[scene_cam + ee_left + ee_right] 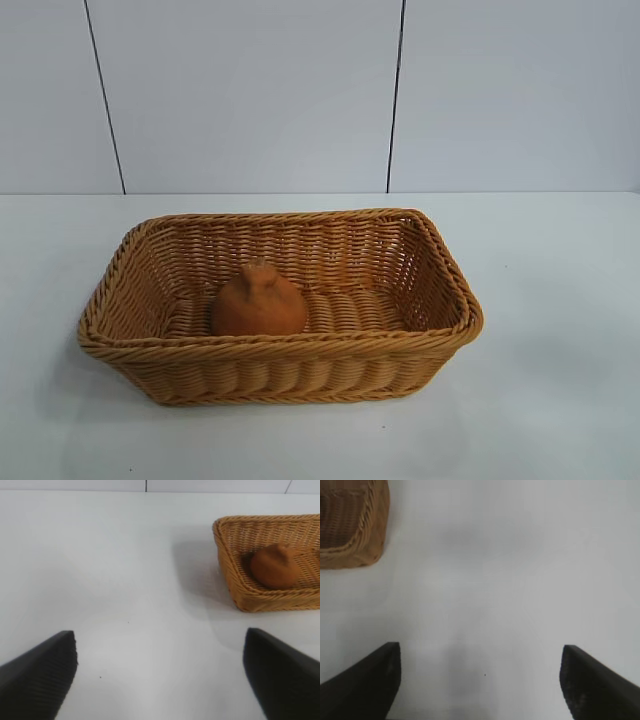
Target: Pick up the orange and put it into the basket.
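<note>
Orange (259, 301) is sitting inside the basket (455, 290), flat base down on the woven floor, toward the left-front part, close to the near wall. So the drop looks done, I'm judging the task as basically finished. My right gripper (480, 680) is hanging over bare table (520, 570), fingers spread wide, holding nothing; only a corner of the basket is showing off to one side of its view. My left gripper (160, 675) is parked over the table too, fingers wide apart, empty, looking across at the basket with the orange in it. Neither arm is showing in the exterior view. What's left, by my read: just getting the right arm parked, nothing more to grab.
</note>
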`<control>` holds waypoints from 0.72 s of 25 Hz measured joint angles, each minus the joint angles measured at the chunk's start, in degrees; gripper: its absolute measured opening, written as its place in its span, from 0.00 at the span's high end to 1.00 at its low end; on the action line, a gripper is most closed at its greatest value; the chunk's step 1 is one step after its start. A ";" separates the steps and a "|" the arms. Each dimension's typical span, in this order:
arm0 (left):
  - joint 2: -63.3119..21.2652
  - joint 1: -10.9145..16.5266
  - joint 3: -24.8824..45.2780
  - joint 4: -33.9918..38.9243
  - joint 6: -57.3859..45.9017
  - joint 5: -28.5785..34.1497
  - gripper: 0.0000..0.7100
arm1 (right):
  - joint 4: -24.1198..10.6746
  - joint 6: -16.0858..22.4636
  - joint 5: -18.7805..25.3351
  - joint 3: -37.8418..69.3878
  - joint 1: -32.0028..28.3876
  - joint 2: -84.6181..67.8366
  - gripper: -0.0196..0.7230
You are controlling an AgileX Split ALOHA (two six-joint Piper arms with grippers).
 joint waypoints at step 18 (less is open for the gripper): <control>0.00 0.00 0.00 0.00 0.00 -0.11 0.09 | 0.61 0.00 0.06 -0.07 -5.24 -17.48 0.17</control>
